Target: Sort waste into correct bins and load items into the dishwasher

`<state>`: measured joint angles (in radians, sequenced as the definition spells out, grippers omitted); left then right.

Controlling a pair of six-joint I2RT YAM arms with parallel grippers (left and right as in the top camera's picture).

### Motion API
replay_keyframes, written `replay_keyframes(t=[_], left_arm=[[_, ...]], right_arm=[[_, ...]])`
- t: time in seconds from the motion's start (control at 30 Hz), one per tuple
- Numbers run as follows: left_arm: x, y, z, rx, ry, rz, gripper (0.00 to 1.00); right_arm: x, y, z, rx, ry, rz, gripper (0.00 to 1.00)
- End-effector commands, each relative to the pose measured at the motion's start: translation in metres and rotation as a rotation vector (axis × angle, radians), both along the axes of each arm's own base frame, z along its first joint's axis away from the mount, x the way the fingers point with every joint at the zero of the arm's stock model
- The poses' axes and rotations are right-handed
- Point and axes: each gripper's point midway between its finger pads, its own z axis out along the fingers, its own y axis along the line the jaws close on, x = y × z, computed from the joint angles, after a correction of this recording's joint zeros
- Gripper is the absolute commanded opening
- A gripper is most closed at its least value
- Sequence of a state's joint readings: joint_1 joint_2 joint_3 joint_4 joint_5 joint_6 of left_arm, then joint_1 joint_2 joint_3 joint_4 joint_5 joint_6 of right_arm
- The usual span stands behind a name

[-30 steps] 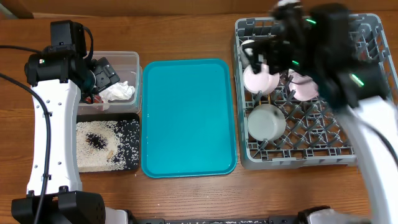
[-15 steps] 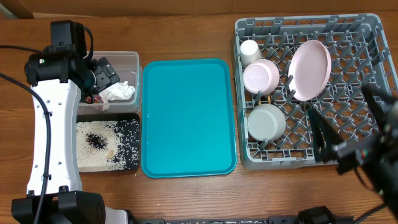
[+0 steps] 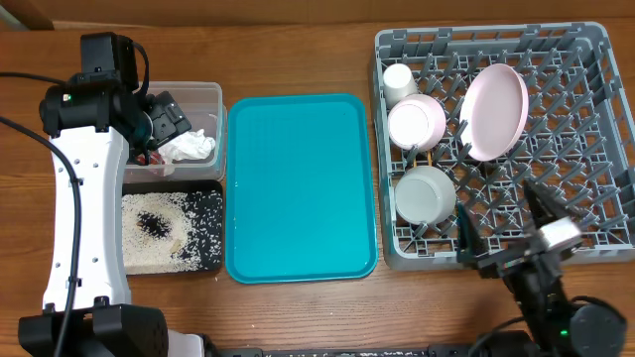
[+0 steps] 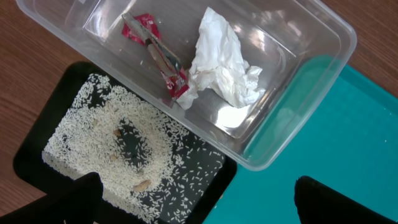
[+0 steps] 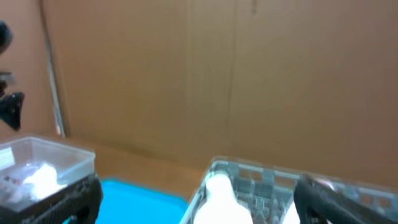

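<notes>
Now the left tool (image 4: 199, 199) and the right tool (image 5: 199, 199) are open, empty. Ahead of the left one the red wrapper (image 4: 158, 59) lies diagonally in the clear tub (image 4: 298, 106), touching the napkin (image 4: 224, 62).

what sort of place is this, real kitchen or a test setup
Likely a staged test bench, not a kitchen: a wooden table holds a grey dish rack and teal tray, with a plain cardboard backdrop behind.

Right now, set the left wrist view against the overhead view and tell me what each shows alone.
Left wrist only: the red wrapper at full length in the clear tub; overhead, the left arm covers most of it. Overhead only: the dish rack holding plate, two bowls and cup. Both: napkin, rice in the black tray, teal tray.
</notes>
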<state>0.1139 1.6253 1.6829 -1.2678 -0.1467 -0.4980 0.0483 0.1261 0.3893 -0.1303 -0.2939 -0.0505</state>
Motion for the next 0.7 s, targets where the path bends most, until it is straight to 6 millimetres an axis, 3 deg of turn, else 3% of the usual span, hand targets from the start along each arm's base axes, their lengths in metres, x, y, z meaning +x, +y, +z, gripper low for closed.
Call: replay_keyframes(t=[0.0,0.33,0.5,0.67], left_arm=[[0.003,0.002,0.003,0.009,-0.007,-0.003,1.00],[0.003,0.002,0.003,0.009,-0.007,-0.003,1.00],[0.003,0.002,0.003,0.009,-0.007,-0.003,1.00],[0.003,0.002,0.003,0.009,-0.007,-0.003,1.00]], right_arm=[[0.000,0.004,-0.020,0.010,-0.089,0.037,1.00],[0.025,-0.025,-0.079,0.156,0.019,-0.112,1.00],[0.033,-0.031,-0.115,0.173,0.141,-0.148,1.00],[0.035,-0.034,-0.138,0.169,0.234,-0.176,1.00]])
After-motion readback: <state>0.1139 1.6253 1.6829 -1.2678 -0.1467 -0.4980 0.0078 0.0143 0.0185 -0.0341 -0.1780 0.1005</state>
